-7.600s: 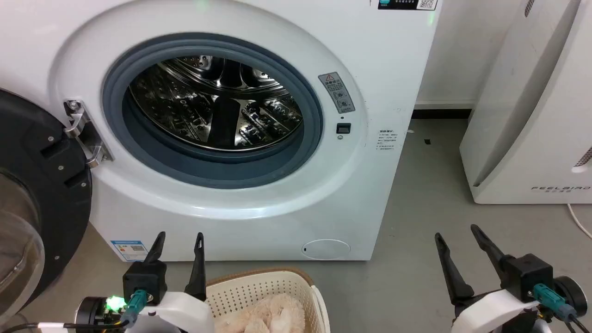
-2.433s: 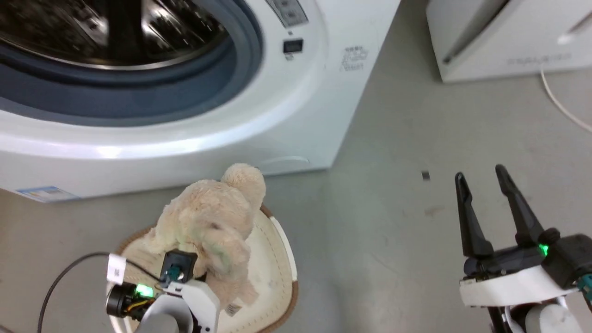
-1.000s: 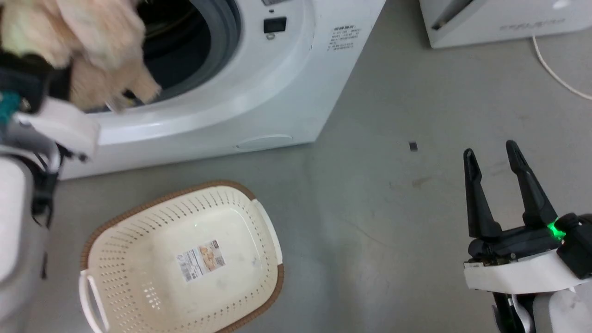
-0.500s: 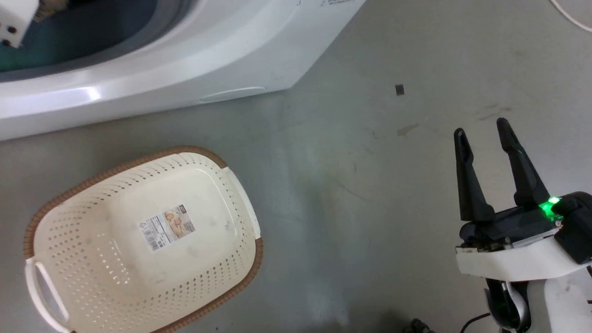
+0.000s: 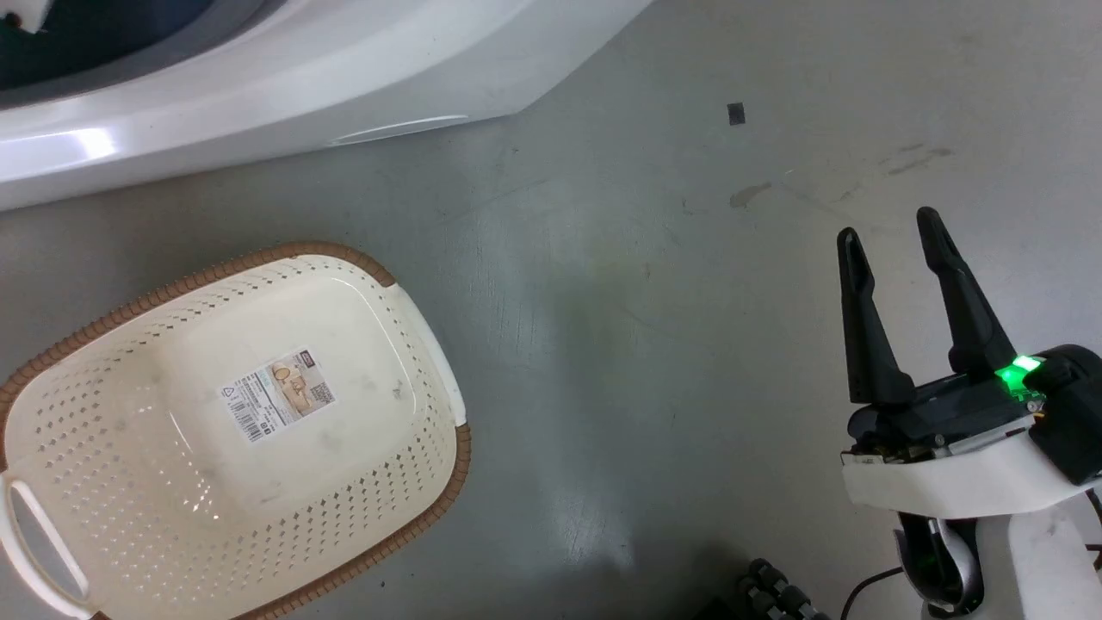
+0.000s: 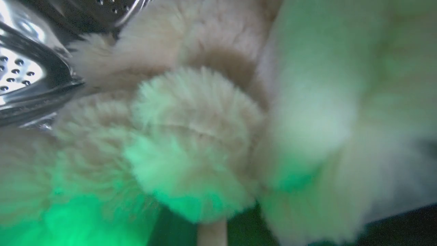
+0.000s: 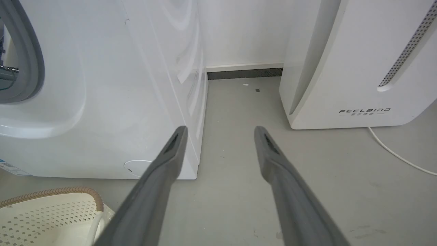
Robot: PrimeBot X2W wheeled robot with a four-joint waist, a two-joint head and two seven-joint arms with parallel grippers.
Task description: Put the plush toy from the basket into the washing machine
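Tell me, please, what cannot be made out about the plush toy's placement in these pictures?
Left pincer's grip: left wrist view, the plush toy's fur covers it; open or shut unclear.
Toy's resting spot: same view, blurred close-up beside the drum.
Washing machine porthole: head view, cut off by the top edge.

Bare floor (image 5: 646,344) separates basket (image 5: 284,252) from right pincer (image 5: 888,226).

Grey floor (image 5: 603,301), white wall (image 7: 239,30)
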